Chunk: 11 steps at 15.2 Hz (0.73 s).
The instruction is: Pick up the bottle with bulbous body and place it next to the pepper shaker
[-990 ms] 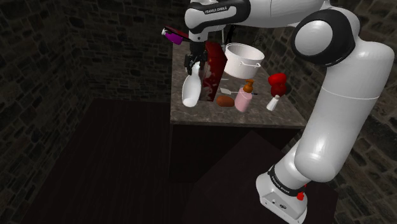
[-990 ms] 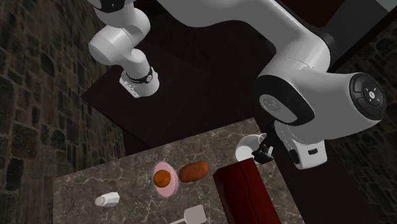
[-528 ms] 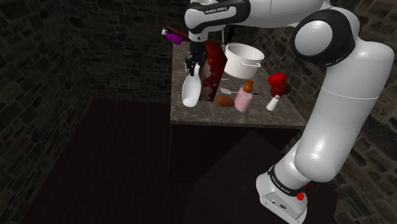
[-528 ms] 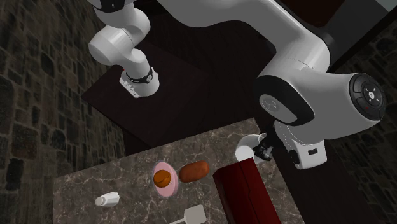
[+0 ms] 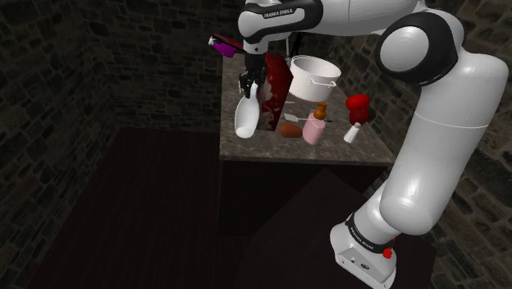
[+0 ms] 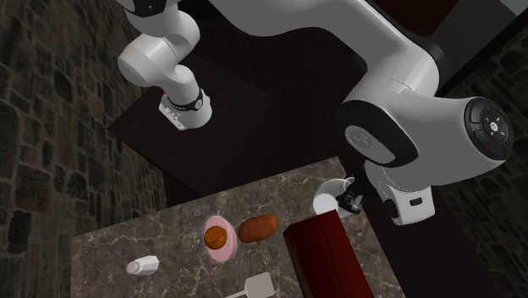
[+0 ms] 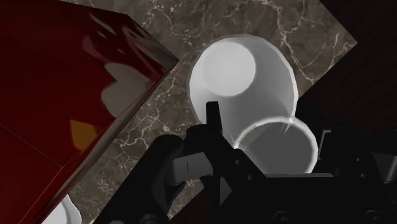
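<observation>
- Shoulder view, room: dark stone walls (image 5: 123,57) all round. Dark floor (image 5: 123,213). Arm's stand (image 5: 365,254) at lower rt.
- Shoulder view, surface: table (image 5: 328,152) w/ grey veined marble top, set by far wall.
- Shoulder view, containers: white pot (image 5: 314,78) at rear, contents can't tell. Pink bottle (image 5: 313,130) w/ brown cap, upright, mid-table. Pepper shaker (image 5: 353,132), white, to its rt and apart from it.
- Shoulder view, task item: white bottle (image 5: 244,117), bulbous body low, neck up, leaning. Sits at the table's left edge in this view, just beside dark red box (image 5: 275,86), well apart from shaker. Claw (image 5: 249,82) at its neck.
- 2nd ext. view, surface: marble table (image 6: 118,241) over dark floor (image 6: 245,110), stone wall on the left.
- 2nd ext. view, containers: pink bottle (image 6: 217,237) seen from above, brown loaf (image 6: 257,227) just beside it. Shaker (image 6: 144,266) toward the left. White bottle (image 6: 327,201) at table corner by red box (image 6: 326,254), claw (image 6: 349,201) on it.
- Wrist view: claw (image 7: 259,113) clamped on white bottle (image 7: 242,70) at the neck, one finger each side. Marble table (image 7: 273,25) below, red box (image 7: 63,95) alongside.
</observation>
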Each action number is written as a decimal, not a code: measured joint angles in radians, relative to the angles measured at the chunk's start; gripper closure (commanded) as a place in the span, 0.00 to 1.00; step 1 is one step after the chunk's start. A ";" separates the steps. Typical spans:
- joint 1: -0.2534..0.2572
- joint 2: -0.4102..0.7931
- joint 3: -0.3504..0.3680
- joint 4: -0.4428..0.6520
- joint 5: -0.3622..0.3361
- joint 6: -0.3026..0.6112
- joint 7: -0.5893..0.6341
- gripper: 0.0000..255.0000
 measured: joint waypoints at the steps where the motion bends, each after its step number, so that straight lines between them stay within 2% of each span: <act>1: 0.000 0.000 0.000 0.006 0.000 -0.006 0.000 1.00; 11: 0.000 -0.021 0.000 0.102 -0.001 -0.123 0.000 1.00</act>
